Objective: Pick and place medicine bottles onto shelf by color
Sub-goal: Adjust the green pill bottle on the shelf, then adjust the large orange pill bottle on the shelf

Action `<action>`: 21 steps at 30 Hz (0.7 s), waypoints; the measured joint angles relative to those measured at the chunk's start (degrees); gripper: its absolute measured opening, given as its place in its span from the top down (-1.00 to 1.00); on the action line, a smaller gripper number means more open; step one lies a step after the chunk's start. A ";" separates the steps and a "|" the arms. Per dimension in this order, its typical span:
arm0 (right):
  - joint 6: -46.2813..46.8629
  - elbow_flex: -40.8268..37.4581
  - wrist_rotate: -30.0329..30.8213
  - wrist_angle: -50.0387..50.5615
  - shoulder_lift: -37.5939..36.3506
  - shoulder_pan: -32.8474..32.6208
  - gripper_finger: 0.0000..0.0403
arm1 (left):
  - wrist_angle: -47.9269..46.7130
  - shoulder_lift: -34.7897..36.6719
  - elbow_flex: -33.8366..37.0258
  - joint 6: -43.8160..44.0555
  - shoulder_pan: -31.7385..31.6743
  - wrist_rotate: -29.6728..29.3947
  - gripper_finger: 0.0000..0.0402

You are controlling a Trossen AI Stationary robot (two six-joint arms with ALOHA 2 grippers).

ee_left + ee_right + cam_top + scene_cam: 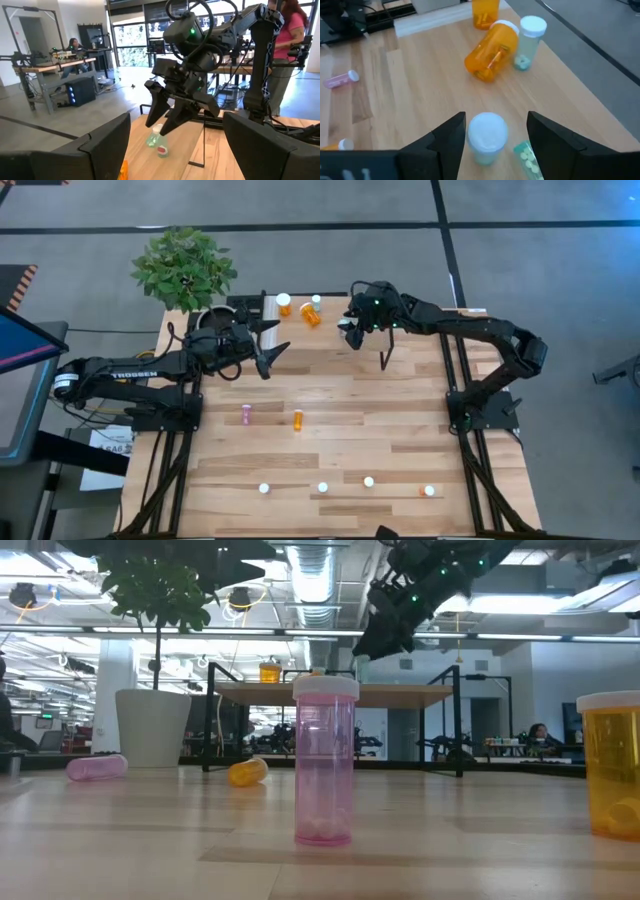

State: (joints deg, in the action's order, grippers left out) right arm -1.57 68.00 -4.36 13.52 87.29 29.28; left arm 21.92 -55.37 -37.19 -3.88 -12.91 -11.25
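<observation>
Teal bottle (486,136) upright on the shelf (435,65); big orange bottle (491,45) toppled.

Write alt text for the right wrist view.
The right gripper, fingers open, flanks an upright white-capped teal bottle on the shelf. Beyond it an orange bottle lies tipped against a standing teal bottle.

Bright, even overhead light, soft shadows; wrist-view foreground looks perhaps slightly blurred.
</observation>
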 joint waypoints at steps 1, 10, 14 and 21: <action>-0.04 0.46 0.05 0.29 0.00 -0.04 -0.17 | 0.02 0.00 -0.02 0.00 0.00 0.00 -0.53; -0.20 3.84 0.22 2.47 -0.02 -1.16 -0.17 | -0.04 0.00 -0.02 0.04 0.00 0.35 -0.53; -0.23 4.70 0.20 2.26 0.00 -1.85 -0.17 | -0.03 0.00 -0.02 0.07 0.00 0.37 -0.53; -0.36 8.81 5.92 0.91 0.02 -4.24 -0.17 | 0.02 0.00 -0.02 0.13 0.00 0.37 -0.53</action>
State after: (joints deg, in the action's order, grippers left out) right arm -1.93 76.82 1.56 14.44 87.31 25.04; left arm 21.94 -55.37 -37.21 -3.75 -12.91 -10.87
